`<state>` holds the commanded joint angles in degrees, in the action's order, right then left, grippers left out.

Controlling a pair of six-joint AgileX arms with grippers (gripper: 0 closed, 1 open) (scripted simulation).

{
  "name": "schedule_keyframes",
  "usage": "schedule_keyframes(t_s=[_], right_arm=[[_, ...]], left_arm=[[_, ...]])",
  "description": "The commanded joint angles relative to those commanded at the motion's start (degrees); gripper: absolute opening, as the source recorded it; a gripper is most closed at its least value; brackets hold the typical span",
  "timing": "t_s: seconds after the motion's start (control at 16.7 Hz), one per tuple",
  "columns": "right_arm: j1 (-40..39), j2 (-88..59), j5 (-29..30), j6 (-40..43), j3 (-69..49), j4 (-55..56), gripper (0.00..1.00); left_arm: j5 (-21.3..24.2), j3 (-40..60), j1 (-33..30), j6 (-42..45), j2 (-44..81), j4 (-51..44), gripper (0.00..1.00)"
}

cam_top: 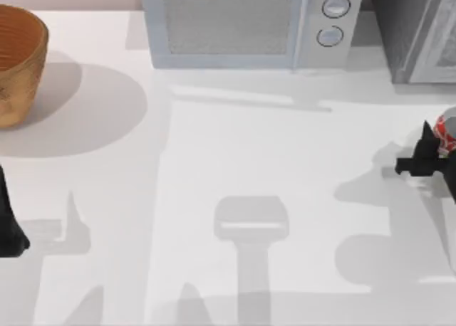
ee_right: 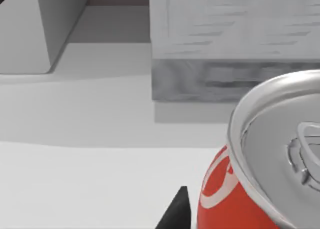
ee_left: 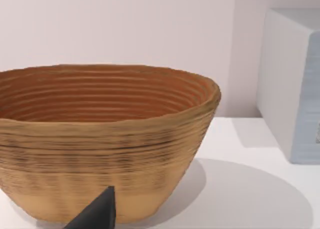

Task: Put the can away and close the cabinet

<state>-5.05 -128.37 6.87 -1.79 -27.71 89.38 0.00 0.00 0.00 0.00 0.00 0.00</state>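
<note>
Standing upright at table's right edge, can [cam_top: 446,129], right gripper [cam_top: 433,154] closed on it

Right gripper [cam_top: 427,155] at table's right edge (jaws unclear), left gripper [cam_top: 11,230] parked far left

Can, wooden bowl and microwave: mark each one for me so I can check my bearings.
can [ee_right: 272,139]: right wrist view, on its silver lid.
wooden bowl [ee_left: 105,154]: left wrist view, on its ribbed outer wall.
microwave [cam_top: 228,23]: top view, on its door window.
</note>
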Motion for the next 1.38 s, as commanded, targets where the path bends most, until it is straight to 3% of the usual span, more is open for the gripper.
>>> schedule_keyframes(t_s=[0.66, 1.38], right_arm=[[-0.14, 4.07, -0.14, -0.04, -0.48, -3.96, 0.0], [-0.14, 40.62, -0.51, -0.14, -4.96, -45.98, 0.0]], left_arm=[[0.0, 0.0, 0.0, 0.0, 0.0, 0.0, 1.0], [0.0, 0.0, 0.0, 0.0, 0.0, 0.0, 1.0]])
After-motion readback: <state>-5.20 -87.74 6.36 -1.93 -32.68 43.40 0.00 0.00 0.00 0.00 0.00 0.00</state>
